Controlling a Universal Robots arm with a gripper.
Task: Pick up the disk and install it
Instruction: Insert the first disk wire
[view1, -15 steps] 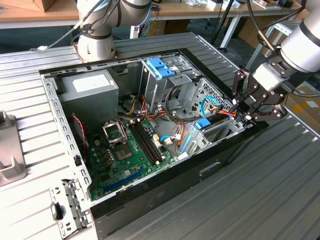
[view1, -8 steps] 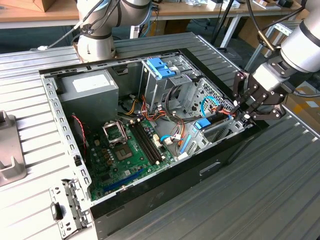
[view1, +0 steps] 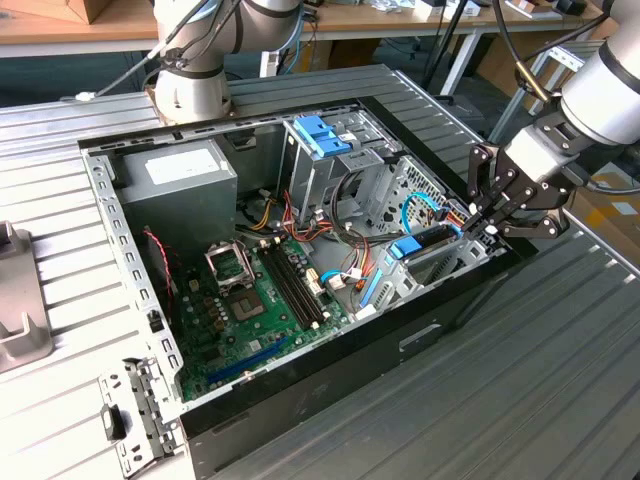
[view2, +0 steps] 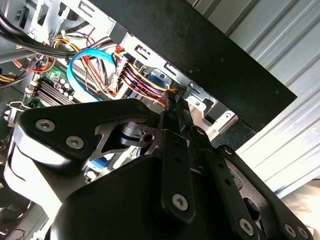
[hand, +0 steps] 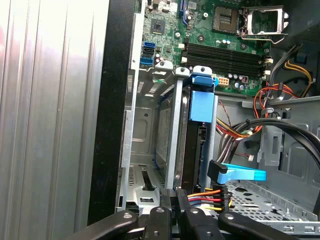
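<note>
The disk (view1: 428, 240) sits on edge in the drive bay at the case's corner, on the exterior view's right, with its blue bracket (view1: 407, 248) at the inner end. In the first wrist view the disk (hand: 194, 145) stands between metal bay rails under the blue bracket (hand: 202, 102). My gripper (view1: 487, 222) hangs over the disk's outer end by the case wall, fingers shut together, nothing visibly between them. The gripper (hand: 177, 204) tips meet just above the disk's cabled end. In the second wrist view the gripper (view2: 172, 99) points down at the coloured wires.
The open computer case (view1: 300, 395) lies on a slatted metal table. Inside are a motherboard (view1: 255, 310), a grey power-supply box (view1: 180, 185), an upper drive cage with blue latches (view1: 322, 135) and loose cables. A power plug (hand: 216, 197) and blue data connector (hand: 240, 174) sit beside the disk.
</note>
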